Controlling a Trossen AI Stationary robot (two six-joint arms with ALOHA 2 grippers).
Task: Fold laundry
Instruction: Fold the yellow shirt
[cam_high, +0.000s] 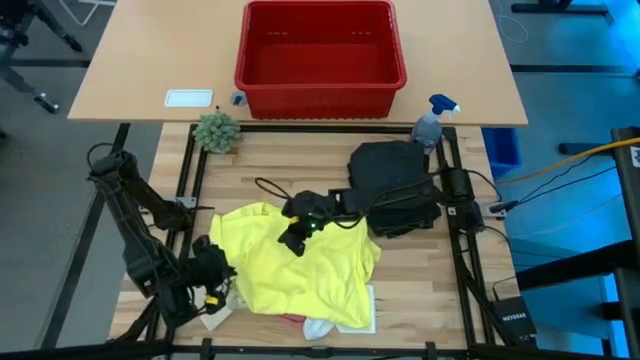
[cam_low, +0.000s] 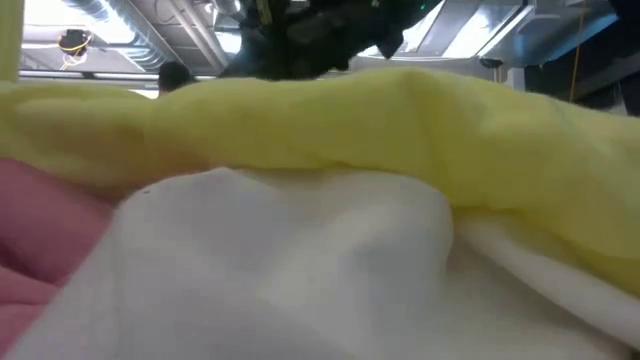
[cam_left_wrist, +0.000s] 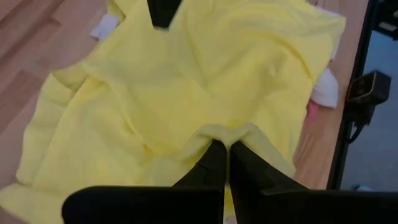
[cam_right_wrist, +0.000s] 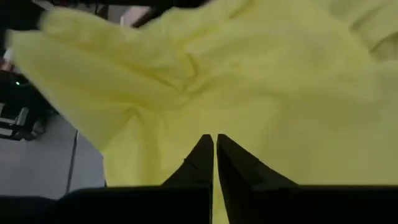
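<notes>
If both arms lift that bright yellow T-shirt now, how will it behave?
The bright yellow cotton T-shirt lies crumpled in soft folds, so it will probably sag and drape, not hold shape. The left pincer pinches only a small bunch and the right pincer holds nothing, so the rest likely hangs loose. It looks thin, probably light.

2 black jointed arms; tapered black fingers; black cables.

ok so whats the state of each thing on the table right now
yellow T-shirt: crumpled, spread on the table, pinched by the left tool
left tool: shut on a shirt fold
right tool: shut, empty, over the shirt
black trousers: folded in a flat stack
red basket: empty
white cloth: under the shirt's edge
</notes>
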